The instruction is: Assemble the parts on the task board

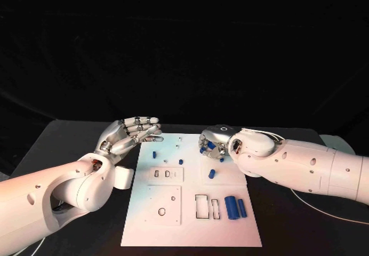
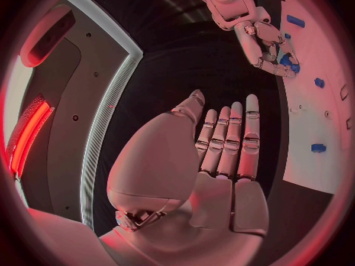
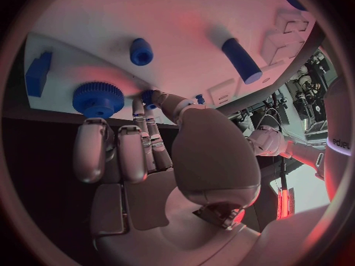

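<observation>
Item, mid-assembly: my right hand (image 1: 219, 143) pinches a small blue part (image 3: 150, 96) beside the gear (image 3: 97, 99) (cylinders (image 1: 230, 207) below still loose), left hand (image 1: 132, 134) empty, fingers apart.

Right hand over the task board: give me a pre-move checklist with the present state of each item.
1. Right hand holds a part: cannot tell; its fingertips are at a small blue piece, grip unclear.
2. Left hand out of the way: ok, at the task board's left edge, fingers straight, holding nothing.
3. Blue gear near the right hand: ok, lying on the board.
4. Two blue cylinders untouched: ok, lying side by side.
5. Board flat on table: ok.
</observation>
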Robot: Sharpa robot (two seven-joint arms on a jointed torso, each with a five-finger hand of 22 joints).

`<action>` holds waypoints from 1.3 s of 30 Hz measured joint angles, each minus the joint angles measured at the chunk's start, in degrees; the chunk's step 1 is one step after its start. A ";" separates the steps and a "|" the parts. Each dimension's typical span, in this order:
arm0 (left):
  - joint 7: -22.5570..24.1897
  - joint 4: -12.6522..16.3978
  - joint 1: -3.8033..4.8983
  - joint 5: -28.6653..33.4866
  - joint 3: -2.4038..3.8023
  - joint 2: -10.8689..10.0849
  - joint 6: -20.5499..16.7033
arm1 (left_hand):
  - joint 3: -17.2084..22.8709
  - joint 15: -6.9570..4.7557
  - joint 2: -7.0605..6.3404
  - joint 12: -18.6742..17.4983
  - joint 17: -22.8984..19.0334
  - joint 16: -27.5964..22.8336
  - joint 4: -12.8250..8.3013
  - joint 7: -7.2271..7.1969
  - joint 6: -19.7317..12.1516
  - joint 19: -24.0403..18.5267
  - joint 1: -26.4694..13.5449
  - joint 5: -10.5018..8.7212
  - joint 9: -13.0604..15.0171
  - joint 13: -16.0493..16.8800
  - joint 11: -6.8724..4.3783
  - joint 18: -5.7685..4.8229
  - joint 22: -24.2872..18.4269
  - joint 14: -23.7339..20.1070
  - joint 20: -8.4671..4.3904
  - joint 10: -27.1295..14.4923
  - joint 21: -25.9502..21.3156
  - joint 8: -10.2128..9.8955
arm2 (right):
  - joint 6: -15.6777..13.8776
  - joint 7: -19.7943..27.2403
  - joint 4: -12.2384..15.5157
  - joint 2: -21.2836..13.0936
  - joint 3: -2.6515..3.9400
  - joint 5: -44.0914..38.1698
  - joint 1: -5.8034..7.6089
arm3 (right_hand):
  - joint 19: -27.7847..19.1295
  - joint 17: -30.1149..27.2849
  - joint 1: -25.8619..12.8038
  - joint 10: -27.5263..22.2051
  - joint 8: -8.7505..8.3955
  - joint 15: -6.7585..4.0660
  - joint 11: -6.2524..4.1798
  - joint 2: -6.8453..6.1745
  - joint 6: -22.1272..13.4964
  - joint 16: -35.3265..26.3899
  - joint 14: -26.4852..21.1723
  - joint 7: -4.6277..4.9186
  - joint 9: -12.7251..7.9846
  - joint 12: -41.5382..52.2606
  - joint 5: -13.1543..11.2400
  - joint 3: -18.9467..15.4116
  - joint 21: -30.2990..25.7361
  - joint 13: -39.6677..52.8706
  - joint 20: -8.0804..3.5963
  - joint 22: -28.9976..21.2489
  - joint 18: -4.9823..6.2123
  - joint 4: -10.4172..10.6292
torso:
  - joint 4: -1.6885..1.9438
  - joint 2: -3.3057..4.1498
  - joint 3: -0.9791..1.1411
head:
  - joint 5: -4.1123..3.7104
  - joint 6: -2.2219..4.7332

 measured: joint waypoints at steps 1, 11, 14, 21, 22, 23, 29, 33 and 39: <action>-0.02 0.01 0.01 0.01 0.00 -0.01 0.01 | 0.00 0.00 0.00 0.00 0.00 0.00 0.00 0.00 0.00 0.00 0.00 0.00 0.00 0.00 0.00 0.00 0.00 0.00 0.00 0.00 0.00 0.00 | 0.00 0.00 -0.08 0.06 0.01 0.00 -0.01 | 0.13 0.09 0.08 0.09 0.05 0.00 -0.09 0.07 0.00 0.00 0.00 0.00 0.01 0.12 0.00 0.00 0.17 0.00 -0.13 0.22 0.00 0.00 | 0.01 0.01 -0.01 | 0.01 -0.03; -0.27 0.07 0.14 0.20 0.01 -0.09 0.12 | 0.16 0.00 0.23 0.00 0.05 0.00 0.16 0.00 0.00 0.00 -0.23 0.00 -0.05 0.00 0.00 0.00 0.00 0.00 0.00 0.00 0.00 0.00 | -0.21 -0.08 -0.64 0.65 0.11 0.00 -0.09 | 0.45 0.43 -0.17 0.24 0.30 -0.03 -0.07 0.28 -0.01 0.32 0.03 0.00 0.40 0.28 -0.32 0.00 0.67 -0.06 -0.04 1.11 0.01 0.00 | -0.04 0.14 -0.01 | 0.14 -0.25; -0.36 0.05 0.15 0.35 0.02 -0.11 0.18 | 0.21 0.00 0.23 -0.18 0.05 0.00 0.10 0.00 0.00 0.00 -0.23 0.00 -0.05 0.00 0.00 0.00 0.00 0.00 0.00 0.00 0.00 0.00 | -0.57 -0.15 -0.67 0.68 0.11 -0.01 -0.16 | 0.62 0.53 -0.31 0.63 0.76 -0.34 -0.23 0.42 0.41 0.43 0.09 -0.19 0.60 0.63 -0.32 0.03 1.06 -0.16 -0.21 1.60 0.01 0.35 | -0.07 0.14 -0.01 | 0.07 -0.27; -0.52 -0.05 0.17 0.65 0.02 -0.12 0.37 | 0.31 0.00 0.23 -0.21 0.09 0.00 0.00 0.00 0.00 0.00 -0.23 0.00 -0.05 0.00 0.00 0.00 -0.01 0.00 0.00 0.00 0.20 0.00 | -2.96 -0.45 0.43 -0.06 0.01 0.00 -0.40 | 1.46 0.83 0.34 2.56 3.35 -1.09 -1.12 1.04 2.06 0.97 0.00 -1.25 2.56 1.86 0.02 0.11 2.60 0.12 -0.63 3.94 -0.87 0.35 | -0.10 0.14 -0.01 | 0.19 -0.38; -0.54 -0.07 0.17 0.68 0.02 -0.12 0.40 | 0.31 0.00 0.23 -0.21 0.09 0.00 0.00 0.00 0.00 0.00 -0.23 0.00 -0.05 0.00 0.00 0.01 -0.01 0.00 0.00 0.00 0.20 0.00 | -3.52 -0.48 0.67 -0.23 0.01 0.02 -0.41 | 1.67 0.90 0.47 2.70 3.65 -1.41 -1.26 1.18 2.20 0.97 0.06 -1.34 2.67 1.86 0.02 0.30 2.90 0.16 -0.81 4.34 -0.87 0.16 | -0.10 0.14 0.02 | 0.20 -0.38; -0.55 -0.11 0.17 0.71 0.02 -0.12 0.44 | 0.31 0.00 0.23 -0.21 0.10 0.00 0.00 0.00 0.00 0.00 -0.22 0.00 -0.05 0.00 0.00 0.00 -0.01 0.00 0.00 0.00 0.20 0.00 | -4.13 -0.50 0.93 -0.39 0.01 0.05 -0.41 | 1.90 0.91 0.56 2.87 3.96 -1.46 -1.42 1.26 2.36 0.97 0.01 -1.33 2.68 1.92 0.02 0.48 2.91 0.18 -0.78 4.60 -0.87 -0.02 | -0.10 0.14 0.03 | 0.21 -0.38; -0.61 -0.29 0.18 0.83 0.02 -0.15 0.73 | 0.63 0.00 0.23 -0.21 0.09 0.00 0.00 0.00 0.00 0.00 -0.22 0.00 -0.05 0.00 0.00 0.00 -0.01 0.00 0.00 0.00 0.19 0.00 | -7.97 -0.63 1.70 -0.49 0.16 0.31 -0.35 | 2.61 1.27 1.01 3.14 4.74 -1.45 -1.38 1.69 2.45 1.44 0.01 -1.28 2.67 2.13 -0.01 0.73 4.02 0.38 -0.75 5.97 -0.88 -0.29 | -0.18 0.13 0.04 | 0.27 -0.07; -0.62 -0.42 0.19 0.88 0.02 -0.14 0.88 | 0.63 0.00 0.23 -0.21 0.09 0.00 0.00 0.00 0.00 0.00 -0.22 0.00 -0.10 0.00 0.00 0.00 -0.01 0.00 0.00 0.00 0.19 0.00 | -9.72 -0.67 1.18 0.42 0.30 0.61 -0.14 | 2.89 1.36 1.16 3.36 4.74 -1.46 -1.52 1.85 2.45 1.44 0.00 -1.28 2.68 2.11 -0.67 0.94 4.45 0.38 -0.84 6.05 -0.88 -0.51 | -0.19 0.13 0.05 | 0.36 0.21; -0.64 -0.65 0.19 0.92 0.02 -0.13 1.02 | 0.63 0.00 0.23 -0.46 0.09 -0.26 0.00 0.00 0.00 0.00 -0.22 0.00 -0.10 0.00 0.00 0.00 -0.01 0.00 0.00 0.00 0.19 0.00 | -11.02 -0.63 -0.81 2.50 0.73 1.60 0.15 | 2.88 1.36 1.23 3.36 4.77 -1.45 -1.52 1.91 2.03 1.65 0.00 -1.25 2.68 2.11 -1.03 0.94 4.45 0.37 -0.84 6.05 -0.88 -0.52 | -0.10 0.25 0.02 | 0.28 0.64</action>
